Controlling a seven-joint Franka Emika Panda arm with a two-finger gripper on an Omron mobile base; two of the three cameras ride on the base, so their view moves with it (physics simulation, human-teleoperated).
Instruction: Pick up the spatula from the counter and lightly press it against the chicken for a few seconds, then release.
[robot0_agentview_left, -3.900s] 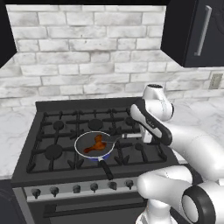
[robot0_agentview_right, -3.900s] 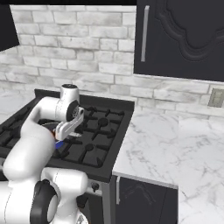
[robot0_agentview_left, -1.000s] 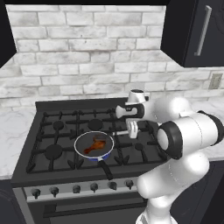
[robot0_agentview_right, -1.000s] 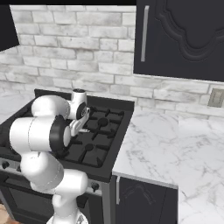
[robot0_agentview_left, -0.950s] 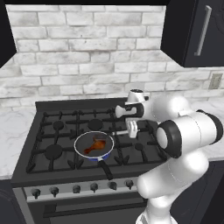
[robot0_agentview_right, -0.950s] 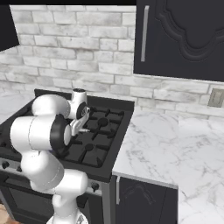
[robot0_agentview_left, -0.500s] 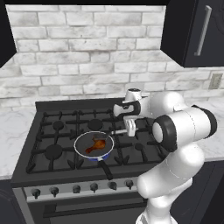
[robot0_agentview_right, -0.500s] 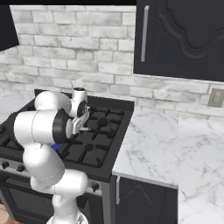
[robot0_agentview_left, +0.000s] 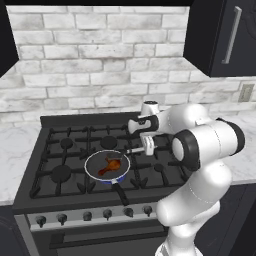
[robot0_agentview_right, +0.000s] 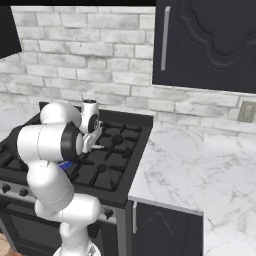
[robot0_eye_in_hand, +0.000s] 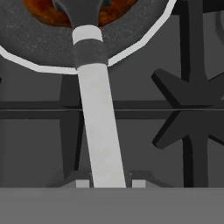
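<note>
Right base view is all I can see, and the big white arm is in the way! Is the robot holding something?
Observer: Yes. In the hand view the gripper is shut on a spatula, pinching its pale handle.
Operator: Where does the spatula go?
Observer: Its dark head reaches into a pan, over the brown chicken.
Operator: Where's the pan?
Observer: The left base view shows it near the middle of the stove, with its handle pointing to the front edge.
</note>
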